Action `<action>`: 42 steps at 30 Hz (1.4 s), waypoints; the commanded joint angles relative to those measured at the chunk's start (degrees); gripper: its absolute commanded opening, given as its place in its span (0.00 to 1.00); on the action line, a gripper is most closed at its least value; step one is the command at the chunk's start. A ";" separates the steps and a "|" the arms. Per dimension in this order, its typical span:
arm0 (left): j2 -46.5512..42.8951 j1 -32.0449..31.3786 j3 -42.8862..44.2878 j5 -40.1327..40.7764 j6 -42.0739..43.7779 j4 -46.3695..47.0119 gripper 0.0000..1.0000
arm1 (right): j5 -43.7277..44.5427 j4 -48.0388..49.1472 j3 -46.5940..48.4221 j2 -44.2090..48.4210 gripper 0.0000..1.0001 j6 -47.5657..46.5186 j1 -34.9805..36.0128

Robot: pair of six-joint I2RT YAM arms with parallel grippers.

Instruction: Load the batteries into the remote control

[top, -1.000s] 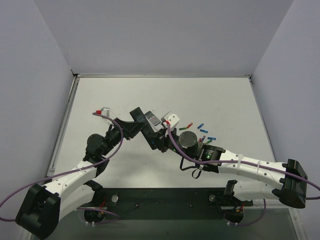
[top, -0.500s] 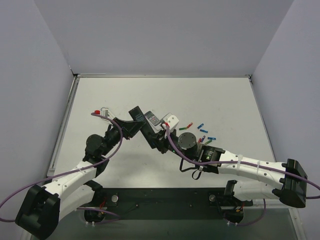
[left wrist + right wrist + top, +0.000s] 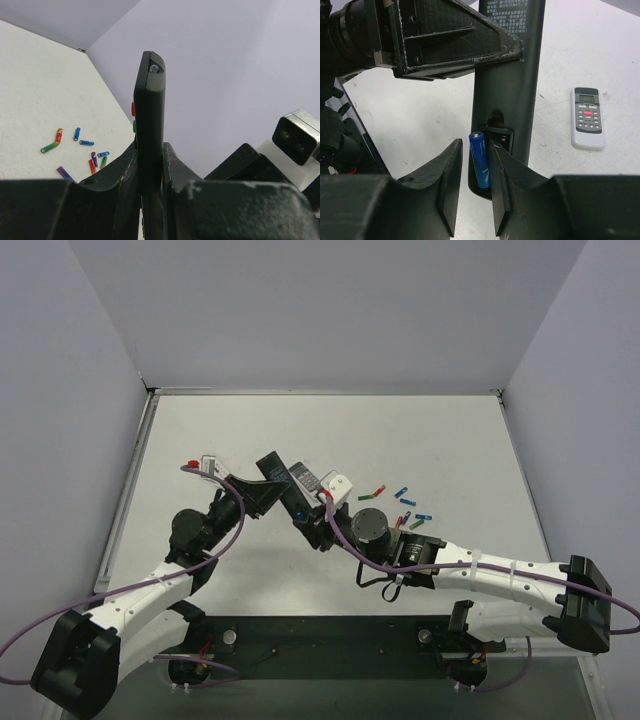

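Note:
The black remote control (image 3: 283,483) is held off the table, back side facing the right wrist camera, with my left gripper (image 3: 150,150) shut on its body (image 3: 149,115). Its battery compartment (image 3: 500,131) is uncovered. A blue battery (image 3: 481,160) leans in the compartment's left slot, top end sticking out. My right gripper (image 3: 475,147) straddles that battery with its jaws slightly apart: a gap shows on the left side, while the right finger (image 3: 502,170) is against it. Several loose batteries (image 3: 402,506) in green, red, blue and purple lie on the table to the right.
A short white remote (image 3: 587,117) lies flat on the table beyond the black one. The loose batteries (image 3: 82,150) are scattered in a small patch. Walls enclose the white table (image 3: 450,440) on three sides. The two arms meet at mid-table.
The right wrist has shifted slightly left and toward the near edge at the remote's lower end. The left arm and the remote have stayed almost still.

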State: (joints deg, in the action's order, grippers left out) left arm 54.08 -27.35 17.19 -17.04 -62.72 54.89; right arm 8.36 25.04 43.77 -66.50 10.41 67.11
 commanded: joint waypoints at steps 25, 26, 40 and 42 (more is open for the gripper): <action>-1.09 -0.16 -0.67 0.25 -6.71 5.05 0.00 | 4.47 -2.27 1.94 -0.65 0.27 -0.92 -0.67; -1.00 -0.24 -0.67 0.34 -6.80 5.05 0.00 | 4.47 -2.36 2.11 -0.65 0.27 -0.75 -0.75; -0.38 -0.16 -1.37 -0.10 -7.51 6.19 0.00 | 7.02 -2.71 1.84 1.02 0.27 1.45 -0.84; -0.38 -0.16 -1.55 -0.10 -7.86 6.45 0.00 | 7.11 -2.80 1.93 1.28 0.28 1.45 -0.84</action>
State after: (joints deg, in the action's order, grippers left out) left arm 54.28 -27.31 15.49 -14.98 -67.48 54.48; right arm 10.33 23.77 44.05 -66.52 12.12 67.22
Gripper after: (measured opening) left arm 0.257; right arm 0.270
